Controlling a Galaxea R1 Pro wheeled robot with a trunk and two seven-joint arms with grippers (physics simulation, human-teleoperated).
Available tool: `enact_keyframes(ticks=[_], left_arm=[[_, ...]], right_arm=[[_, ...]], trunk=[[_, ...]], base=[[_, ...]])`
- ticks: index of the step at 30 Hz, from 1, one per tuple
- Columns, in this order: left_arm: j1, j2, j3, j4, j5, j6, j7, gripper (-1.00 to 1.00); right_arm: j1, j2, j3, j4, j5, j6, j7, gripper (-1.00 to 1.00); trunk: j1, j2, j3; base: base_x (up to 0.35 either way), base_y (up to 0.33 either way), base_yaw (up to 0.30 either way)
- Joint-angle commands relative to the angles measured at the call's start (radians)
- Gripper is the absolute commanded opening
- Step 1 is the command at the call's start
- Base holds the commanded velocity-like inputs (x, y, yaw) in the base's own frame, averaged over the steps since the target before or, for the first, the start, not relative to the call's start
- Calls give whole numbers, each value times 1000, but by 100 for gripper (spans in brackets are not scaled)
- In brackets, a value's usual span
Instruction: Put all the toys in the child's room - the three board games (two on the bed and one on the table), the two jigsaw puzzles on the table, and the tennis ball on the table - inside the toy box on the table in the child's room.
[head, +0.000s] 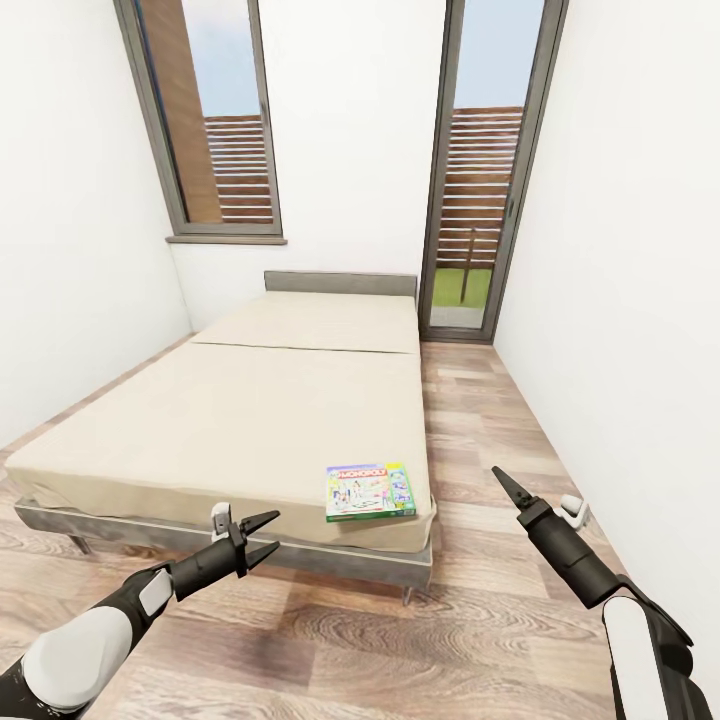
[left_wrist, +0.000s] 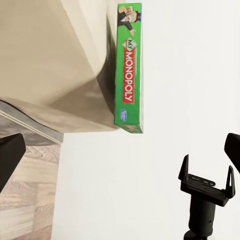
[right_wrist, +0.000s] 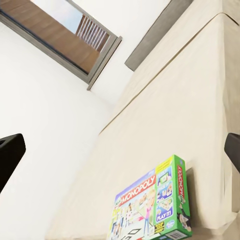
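Note:
A green "My Monopoly" board game (head: 370, 492) lies flat on the near right corner of the bed (head: 250, 400), close to the mattress edge. In the left wrist view I see its green side (left_wrist: 129, 70); the right wrist view has its printed lid (right_wrist: 152, 207). My left gripper (head: 275, 531) hangs open in front of the bed's foot, left of the box and apart from it. My right gripper (head: 500, 477) is over the floor to the box's right, open and empty, its fingers (right_wrist: 10, 155) spread wide. The table, toy box, jigsaw puzzles and tennis ball are out of view.
The grey headboard (head: 340, 283) stands against the far wall between two tall windows (head: 210, 120). A strip of wood floor (head: 480, 420) runs between the bed and the right wall. A small white piece (head: 572, 510) sits on my right gripper's wrist.

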Motion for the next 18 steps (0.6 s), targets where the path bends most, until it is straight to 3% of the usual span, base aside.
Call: enact_keyframes(ticks=[1, 18], left_arm=[[-1, 0, 9, -1, -10, 10, -5, 100], [-1, -2, 10, -1, -11, 17, -2, 100]], right_arm=[[-1, 1, -2, 0, -5, 8, 2, 100], [-1, 1, -1, 0, -5, 8, 0, 100]], trunk=[[0, 0, -1], [7, -14, -7]], base=[[0, 0, 0], [0, 0, 0]])
